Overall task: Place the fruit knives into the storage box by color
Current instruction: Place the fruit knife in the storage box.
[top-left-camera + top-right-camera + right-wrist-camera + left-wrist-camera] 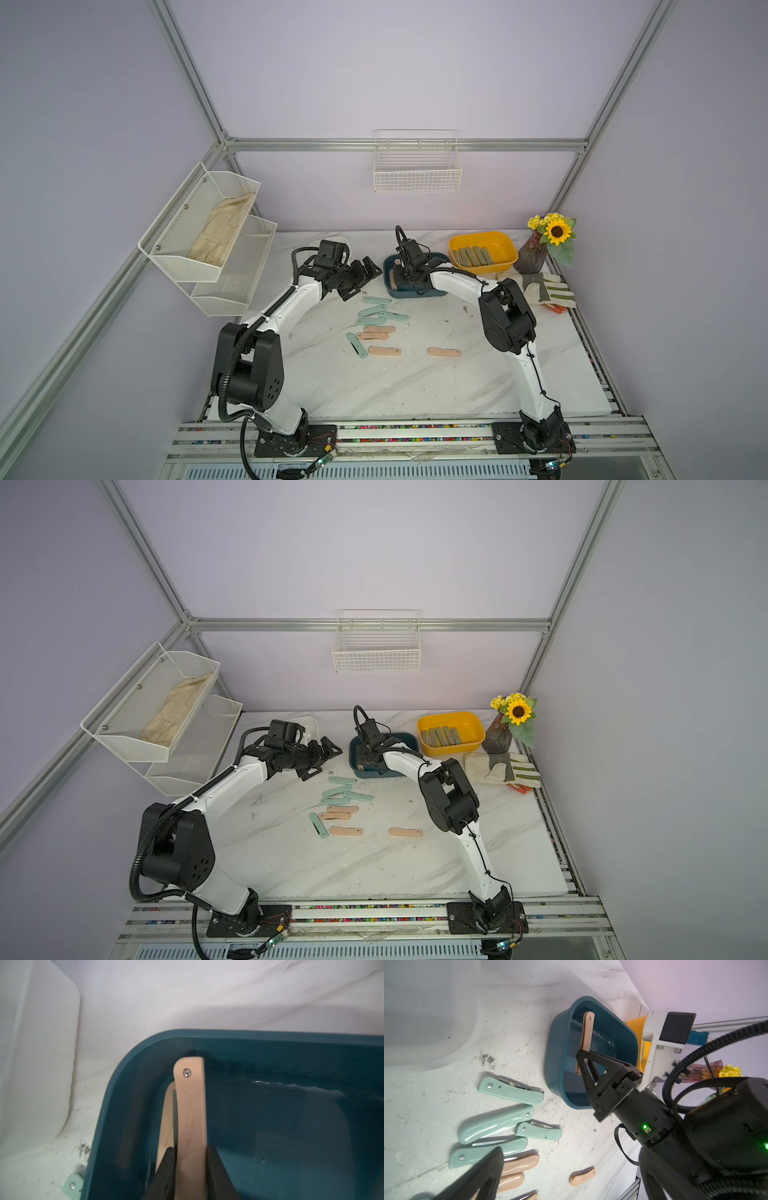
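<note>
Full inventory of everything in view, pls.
mint knives: five, table centre
pink knives: six; four on table, one in blue box, one held
olive knives: about five, in yellow box
white box: one, table rear
glove: one, cream, by vase
vase: one, dark, yellow flowers, rear corner
basket: one, white, back wall
shelf: one, white, side wall, holds cloth
left gripper: open, above table
right gripper: shut on pink knife, at blue box
</note>
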You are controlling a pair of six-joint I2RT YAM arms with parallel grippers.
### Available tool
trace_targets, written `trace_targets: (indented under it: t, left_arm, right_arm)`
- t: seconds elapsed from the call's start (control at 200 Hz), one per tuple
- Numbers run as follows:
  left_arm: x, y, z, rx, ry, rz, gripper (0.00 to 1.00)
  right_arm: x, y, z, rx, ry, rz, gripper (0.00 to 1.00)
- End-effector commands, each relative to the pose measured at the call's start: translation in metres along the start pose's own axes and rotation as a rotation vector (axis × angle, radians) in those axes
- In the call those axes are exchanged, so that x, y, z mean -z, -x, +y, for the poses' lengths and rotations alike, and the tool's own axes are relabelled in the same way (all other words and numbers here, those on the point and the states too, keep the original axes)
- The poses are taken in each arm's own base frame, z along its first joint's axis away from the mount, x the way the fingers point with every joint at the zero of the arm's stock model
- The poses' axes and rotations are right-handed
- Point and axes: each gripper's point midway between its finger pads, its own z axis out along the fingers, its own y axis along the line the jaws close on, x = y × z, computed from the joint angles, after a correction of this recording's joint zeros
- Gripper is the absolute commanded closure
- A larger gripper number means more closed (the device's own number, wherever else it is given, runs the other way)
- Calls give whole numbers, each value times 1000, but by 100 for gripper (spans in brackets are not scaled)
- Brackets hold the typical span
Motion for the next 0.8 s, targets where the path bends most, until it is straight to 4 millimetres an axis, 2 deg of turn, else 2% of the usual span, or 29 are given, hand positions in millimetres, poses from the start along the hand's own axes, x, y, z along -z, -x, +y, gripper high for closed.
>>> trace_targets:
  t: [0.0,0.45,0.795]
  left_arm:
    - [17,24,-37,-61,-87,-56,0]
    - [16,24,-37,-60,-84,-54,0]
    - [16,23,-34,-55,-79,-54,0]
  right_arm:
    - [-5,8,-5,-3,-2,-11,78]
    - [-28,-1,-16,-10,-10,16,77]
    - [-37,-5,-19,-38,-2,30,69]
